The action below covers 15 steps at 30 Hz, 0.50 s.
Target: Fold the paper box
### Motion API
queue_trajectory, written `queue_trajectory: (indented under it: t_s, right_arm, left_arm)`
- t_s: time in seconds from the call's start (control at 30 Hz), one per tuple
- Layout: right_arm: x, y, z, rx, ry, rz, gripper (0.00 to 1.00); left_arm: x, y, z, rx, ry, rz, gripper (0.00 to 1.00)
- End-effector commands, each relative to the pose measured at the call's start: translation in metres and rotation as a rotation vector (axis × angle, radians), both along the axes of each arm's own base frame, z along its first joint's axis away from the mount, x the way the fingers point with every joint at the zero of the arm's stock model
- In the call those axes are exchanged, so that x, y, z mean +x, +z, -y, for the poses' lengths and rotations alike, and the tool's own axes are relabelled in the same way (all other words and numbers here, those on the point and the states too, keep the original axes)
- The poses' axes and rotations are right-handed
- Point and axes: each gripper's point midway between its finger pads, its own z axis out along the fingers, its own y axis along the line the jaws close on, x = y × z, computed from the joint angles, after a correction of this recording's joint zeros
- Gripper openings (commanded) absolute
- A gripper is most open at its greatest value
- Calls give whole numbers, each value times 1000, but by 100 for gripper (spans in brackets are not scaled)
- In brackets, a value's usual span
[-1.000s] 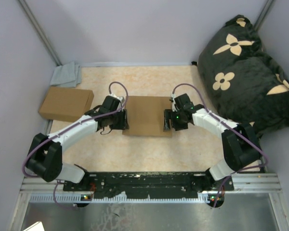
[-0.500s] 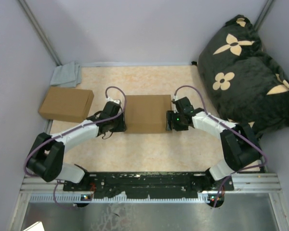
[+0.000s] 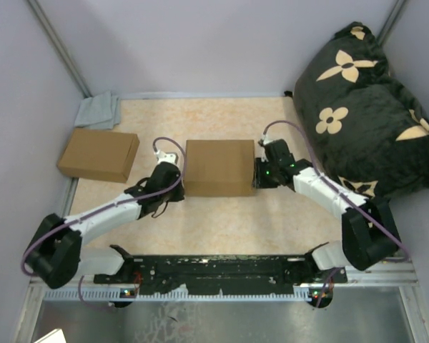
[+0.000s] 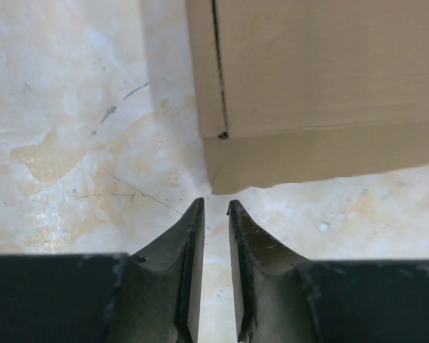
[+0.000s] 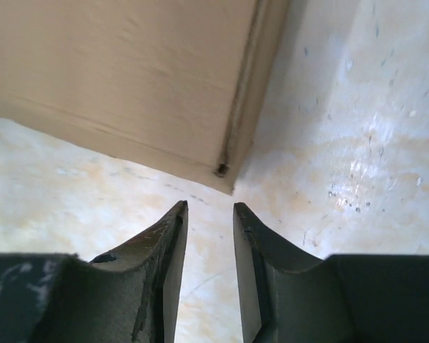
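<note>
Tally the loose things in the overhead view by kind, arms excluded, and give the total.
Brown cardboard boxes: 2 (the paper box between the arms, the other box at far left)
Grey cloth: 1
Black flowered cushion: 1
Total: 4

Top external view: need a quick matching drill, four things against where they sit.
Things:
1. paper box
2. other cardboard box
3. grey cloth
4. black flowered cushion

Places:
A. far-left corner
B. centre, between left gripper and right gripper
C. far right
D. left side, midway back

Pairs: 1-B, 2-D, 3-A, 4-C
</note>
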Motion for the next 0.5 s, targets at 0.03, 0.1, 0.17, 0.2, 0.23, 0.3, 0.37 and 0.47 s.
queue_trajectory:
  t_s: [0.03, 0.1, 0.17, 0.2, 0.23, 0.3, 0.37, 0.47]
  right_arm:
    - [62, 117, -31, 138, 16, 318, 31]
    - [89, 134, -44, 142, 30, 348, 31]
    - [121, 142, -61, 149, 46, 374, 32]
    - [139, 127, -72, 141, 63, 354, 32]
    - [155, 122, -82, 145, 77, 354, 33]
    - [184, 112, -99, 140, 104, 343, 33]
    - [210, 99, -114, 131, 128, 334, 34]
    - [241, 71, -132, 117, 161, 308, 35]
  left_arm:
    - [-11, 50, 23, -159, -147, 121, 20]
    - [-17, 55, 32, -194, -201, 112, 18]
    - [-23, 54, 41, -220, -254, 91, 19]
    - [-26, 51, 45, -229, -282, 76, 19]
    - [-29, 48, 49, -235, -302, 60, 20]
    - [-32, 38, 52, -230, -321, 28, 22]
    - [-33, 28, 51, -213, -317, 3, 23]
    - [-34, 12, 47, -179, -302, -26, 24]
